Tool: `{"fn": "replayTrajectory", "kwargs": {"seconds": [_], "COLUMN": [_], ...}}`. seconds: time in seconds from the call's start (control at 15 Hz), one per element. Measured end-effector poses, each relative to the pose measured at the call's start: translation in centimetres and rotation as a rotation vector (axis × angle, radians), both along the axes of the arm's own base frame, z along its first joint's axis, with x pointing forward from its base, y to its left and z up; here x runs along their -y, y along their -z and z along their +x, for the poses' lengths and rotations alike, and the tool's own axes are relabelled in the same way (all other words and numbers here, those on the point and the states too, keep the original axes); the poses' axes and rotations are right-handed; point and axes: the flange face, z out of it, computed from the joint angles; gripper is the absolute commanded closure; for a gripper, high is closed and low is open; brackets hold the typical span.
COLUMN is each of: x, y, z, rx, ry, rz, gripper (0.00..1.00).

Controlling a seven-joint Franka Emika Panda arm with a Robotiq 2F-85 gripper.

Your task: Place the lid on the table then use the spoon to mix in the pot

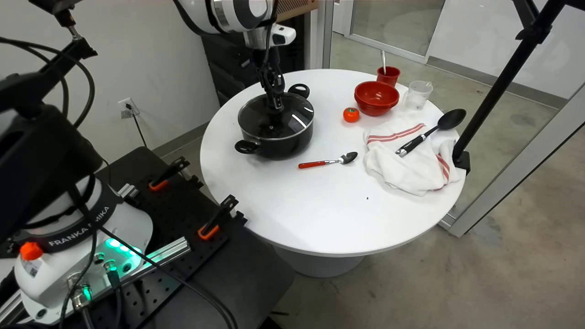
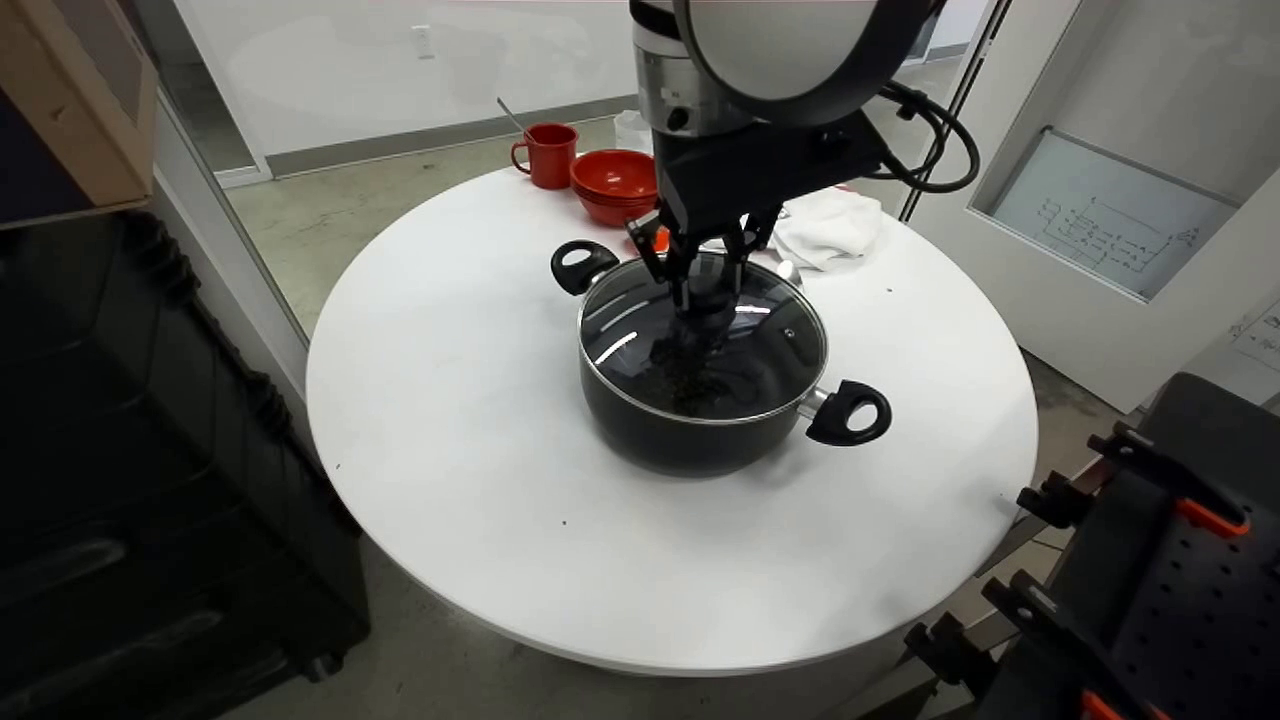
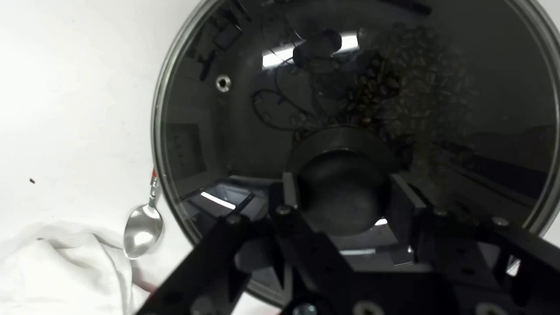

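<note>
The clear glass lid [image 2: 770,375] with its thin metal rim rests on the black pot [image 2: 690,450], which stands on the round white table [image 1: 320,214]. My gripper [image 2: 710,285] points straight down over the middle of the lid. In the wrist view its pads [image 3: 289,190] press in from both sides on the dark round knob [image 3: 343,197], so it is shut on the lid by that knob. Dark beans [image 3: 376,87] show through the glass. The spoon [image 1: 313,164], red-handled with a metal bowl, lies on the table beside the pot; the lid hides most of its handle in the wrist view.
A white towel [image 1: 397,169] with red stripes lies past the spoon, bearing a large black utensil [image 1: 413,144]. Farther back are a tomato [image 1: 351,114], red bowls [image 1: 376,96], a red cup [image 1: 388,75] and a clear cup [image 1: 418,93]. Pot handles [image 2: 850,413] jut out at both sides.
</note>
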Motion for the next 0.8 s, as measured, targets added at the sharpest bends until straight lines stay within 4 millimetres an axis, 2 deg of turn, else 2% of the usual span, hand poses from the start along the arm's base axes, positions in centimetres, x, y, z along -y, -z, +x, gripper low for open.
{"fn": "replayTrajectory", "kwargs": {"seconds": [0.33,0.47,0.6,0.8], "x": [-0.1,-0.8,-2.4,-4.8], "y": [-0.2,-1.0,-2.9,-7.6], "z": [0.0,0.1,0.4,1.3], "rx": [0.001,0.009,0.027,0.075], "ry": [0.028,0.053,0.061,0.045], "rz": [0.02,0.048,0.08,0.111], "gripper": [0.76,0.76,0.76,0.76]}}
